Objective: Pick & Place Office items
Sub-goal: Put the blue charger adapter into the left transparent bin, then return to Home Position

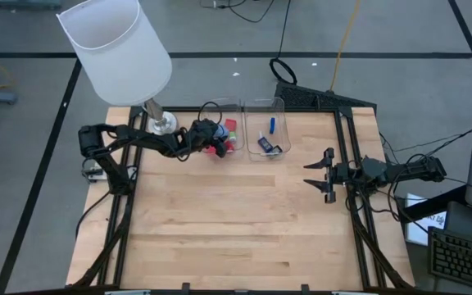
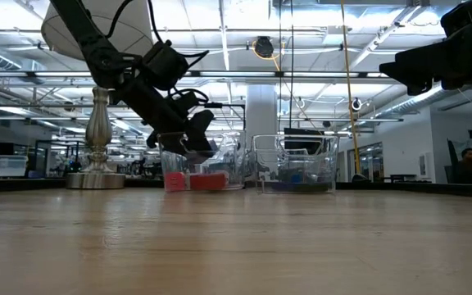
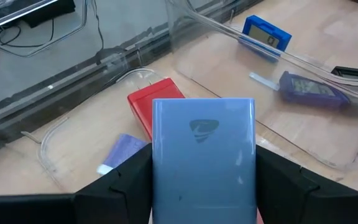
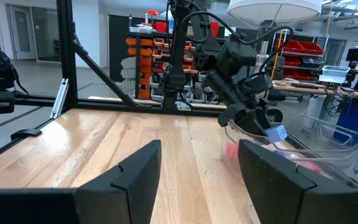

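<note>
Left fingers (image 3: 135,186) clamp light blue piece (image 3: 202,155) over bin (image 3: 73,124); right fingers (image 1: 322,174) parted.

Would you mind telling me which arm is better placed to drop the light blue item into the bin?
The left. Its gripper already holds the light blue item right above the left clear bin, over a red piece. The right gripper hangs open and empty by the table's right edge.

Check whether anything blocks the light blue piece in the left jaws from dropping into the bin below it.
Nothing visible does. The left gripper holds the light blue piece over the left clear bin, whose top is open; a red piece already lies inside.
</note>
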Controlling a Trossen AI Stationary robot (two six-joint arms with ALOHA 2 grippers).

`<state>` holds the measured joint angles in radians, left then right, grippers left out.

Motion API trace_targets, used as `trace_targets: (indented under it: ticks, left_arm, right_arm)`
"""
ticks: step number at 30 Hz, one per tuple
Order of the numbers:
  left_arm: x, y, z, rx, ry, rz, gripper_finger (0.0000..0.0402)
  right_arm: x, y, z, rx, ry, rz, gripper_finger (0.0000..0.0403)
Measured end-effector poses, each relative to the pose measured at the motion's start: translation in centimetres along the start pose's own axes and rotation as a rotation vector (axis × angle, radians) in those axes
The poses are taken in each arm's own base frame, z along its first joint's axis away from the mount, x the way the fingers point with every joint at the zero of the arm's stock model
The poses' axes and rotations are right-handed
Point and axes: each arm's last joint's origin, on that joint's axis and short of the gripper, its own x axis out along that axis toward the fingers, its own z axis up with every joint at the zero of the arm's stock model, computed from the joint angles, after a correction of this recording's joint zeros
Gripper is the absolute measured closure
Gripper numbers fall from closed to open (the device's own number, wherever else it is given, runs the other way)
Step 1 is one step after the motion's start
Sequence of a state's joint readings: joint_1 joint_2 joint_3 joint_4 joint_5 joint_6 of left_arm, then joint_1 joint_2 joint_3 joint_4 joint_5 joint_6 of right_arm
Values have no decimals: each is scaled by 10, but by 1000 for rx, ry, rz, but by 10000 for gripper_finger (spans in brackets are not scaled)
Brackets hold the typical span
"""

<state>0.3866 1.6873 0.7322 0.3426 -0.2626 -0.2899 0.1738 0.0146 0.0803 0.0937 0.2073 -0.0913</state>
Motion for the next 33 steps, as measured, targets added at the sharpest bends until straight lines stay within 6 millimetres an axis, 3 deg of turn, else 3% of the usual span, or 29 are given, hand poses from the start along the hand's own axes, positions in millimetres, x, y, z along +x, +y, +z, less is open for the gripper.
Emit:
trace_targets:
  ticks: [12, 22, 27, 33]
  left_arm:
    - [0, 0, 0, -5, -3, -2, 147]
    - [-1, -7, 4, 9, -57, -31, 163]
    - [-16, -12, 17, -3, -128, -71, 170]
    - [-53, -17, 44, 0, -254, -125, 176]
  right_arm:
    - [0, 0, 0, 0, 0, 0, 199]
    - [0, 0, 0, 0, 0, 0, 195]
    - [0, 0, 0, 0, 0, 0, 195]
    - [0, 0, 0, 0, 0, 0, 197]
